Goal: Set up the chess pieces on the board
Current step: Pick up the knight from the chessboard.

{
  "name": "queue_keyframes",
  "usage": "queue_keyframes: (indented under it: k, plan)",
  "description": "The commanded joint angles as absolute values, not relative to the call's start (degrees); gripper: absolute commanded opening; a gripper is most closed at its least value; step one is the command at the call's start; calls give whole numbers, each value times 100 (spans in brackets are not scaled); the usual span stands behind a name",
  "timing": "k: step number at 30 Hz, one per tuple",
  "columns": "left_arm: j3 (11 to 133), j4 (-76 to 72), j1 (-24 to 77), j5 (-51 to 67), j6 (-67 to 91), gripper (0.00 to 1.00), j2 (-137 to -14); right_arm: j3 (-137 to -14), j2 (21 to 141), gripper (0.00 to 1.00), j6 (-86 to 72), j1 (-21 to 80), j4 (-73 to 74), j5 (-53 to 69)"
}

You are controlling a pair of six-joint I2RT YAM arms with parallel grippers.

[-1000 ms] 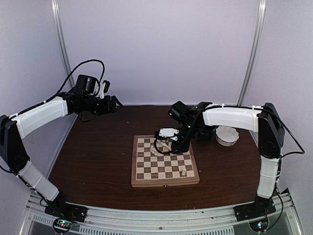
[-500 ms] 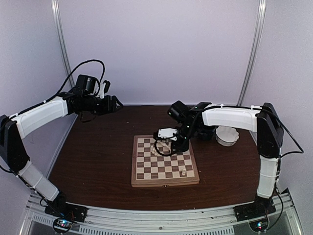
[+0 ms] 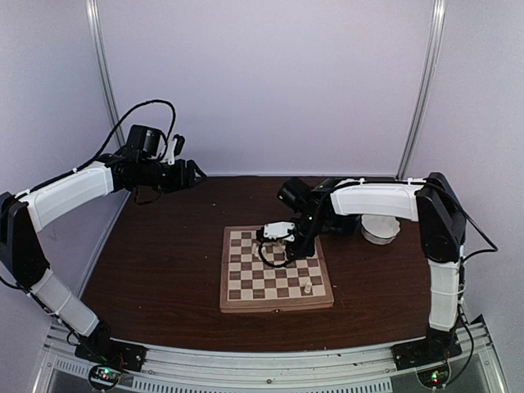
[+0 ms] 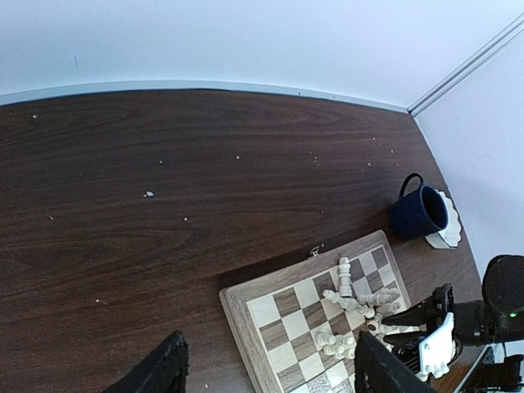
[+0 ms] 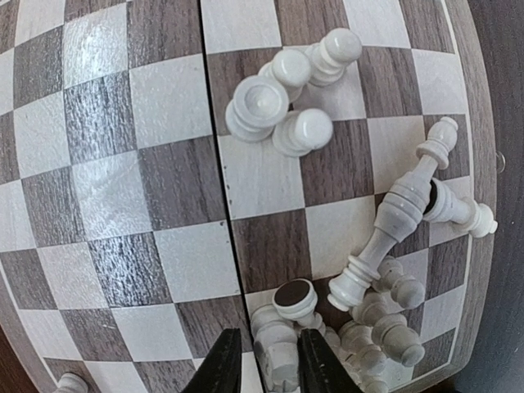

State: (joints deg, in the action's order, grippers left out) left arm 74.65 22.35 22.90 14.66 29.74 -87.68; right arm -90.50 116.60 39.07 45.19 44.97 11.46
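Note:
The board [image 3: 276,304] lies mid-table with cream-white chess pieces [image 3: 262,248] heaped at its far side and one piece [image 3: 307,288] standing near its front right. My right gripper [image 3: 291,253] is down over the heap. In the right wrist view its fingers [image 5: 223,364] close round a fallen chess piece [image 5: 276,360] among other tumbled pieces [image 5: 274,102] on the board [image 5: 172,180]. My left gripper [image 3: 193,173] hangs open high at the back left, holding nothing. Its view shows the board [image 4: 237,327] and the heap [image 4: 352,303] from afar.
A white scalloped bowl [image 3: 381,229] sits right of the board, behind the right arm. A dark blue mug [image 4: 417,214] stands next to the bowl [image 4: 447,231]. A long piece [image 5: 393,225] leans across the heap close to the right fingers.
My right gripper has shifted slightly left and lower over the heap, opening and closing again round a piece. The left arm has not moved.

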Motion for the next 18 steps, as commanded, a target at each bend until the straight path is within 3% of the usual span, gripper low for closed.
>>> queue_keyframes:
  k: [1, 13, 18]
  plan:
    - [7585, 2030, 2241, 1569, 3015, 69, -8751, -9126, 11636, 26, 3907, 4526, 4482, 1045]
    - [7585, 2030, 2241, 1590, 3032, 69, -8778, -9082, 11400, 8, 3662, 4526, 4540, 1081]
    - [7589, 2025, 2243, 1611, 3041, 69, -8780, -9003, 11057, 6, 3511, 4526, 4727, 1143]
